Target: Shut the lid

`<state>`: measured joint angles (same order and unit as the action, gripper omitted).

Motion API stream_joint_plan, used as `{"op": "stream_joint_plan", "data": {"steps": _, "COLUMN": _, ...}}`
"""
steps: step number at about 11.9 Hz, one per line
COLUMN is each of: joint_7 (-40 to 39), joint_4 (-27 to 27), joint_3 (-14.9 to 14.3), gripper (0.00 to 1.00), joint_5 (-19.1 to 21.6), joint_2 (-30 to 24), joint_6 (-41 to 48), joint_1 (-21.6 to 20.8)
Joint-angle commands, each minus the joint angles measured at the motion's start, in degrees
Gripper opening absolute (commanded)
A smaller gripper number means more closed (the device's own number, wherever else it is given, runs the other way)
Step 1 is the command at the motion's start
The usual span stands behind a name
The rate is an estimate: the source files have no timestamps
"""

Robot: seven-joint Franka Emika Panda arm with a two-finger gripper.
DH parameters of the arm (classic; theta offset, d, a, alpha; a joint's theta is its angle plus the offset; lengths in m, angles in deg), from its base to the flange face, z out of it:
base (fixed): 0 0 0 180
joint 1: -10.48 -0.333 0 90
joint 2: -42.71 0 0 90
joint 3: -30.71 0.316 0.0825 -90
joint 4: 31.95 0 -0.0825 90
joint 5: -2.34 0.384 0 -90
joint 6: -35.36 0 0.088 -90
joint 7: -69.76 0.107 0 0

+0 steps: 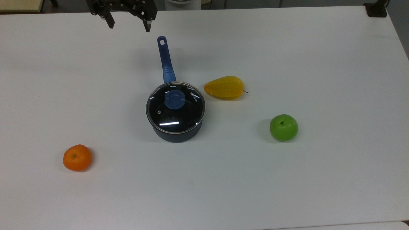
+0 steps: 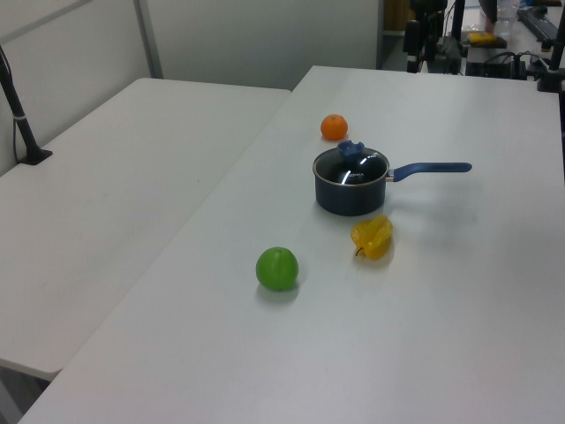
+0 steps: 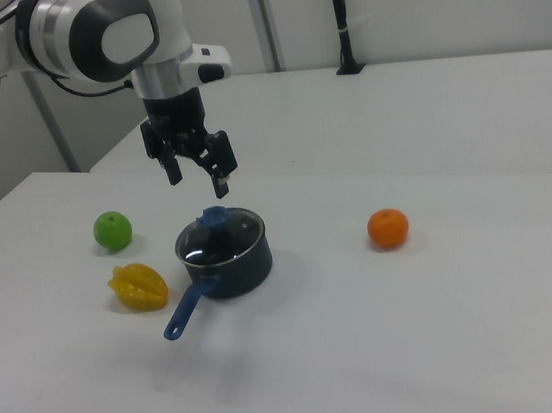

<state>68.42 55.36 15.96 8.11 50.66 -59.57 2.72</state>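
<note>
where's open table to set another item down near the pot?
Widest bare stretch: the top view's right, past the green apple. Also free: the near strip below the orange and saucepan. Tightest: between the lid and yellow fruit, and along the blue handle.
</note>
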Motion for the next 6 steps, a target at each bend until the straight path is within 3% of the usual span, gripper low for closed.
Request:
{"op": "stream_joint_plan", "data": {"steps": 1, "joint_7": 1.25, "joint_4": 0.05, "joint_3": 0.52, "gripper": 1.00, "joint_5": -0.76, "joint_2": -0.30, "joint_6": -0.26, "joint_1": 0.63}}
{"op": "stream_joint_plan", "data": {"steps": 6, "joint_7": 0.90, "joint_4": -0.21, "joint_3": 0.52, "gripper": 1.00, "joint_5": -0.67, "joint_2": -0.21, "joint_6": 0.09, "joint_1": 0.64}}
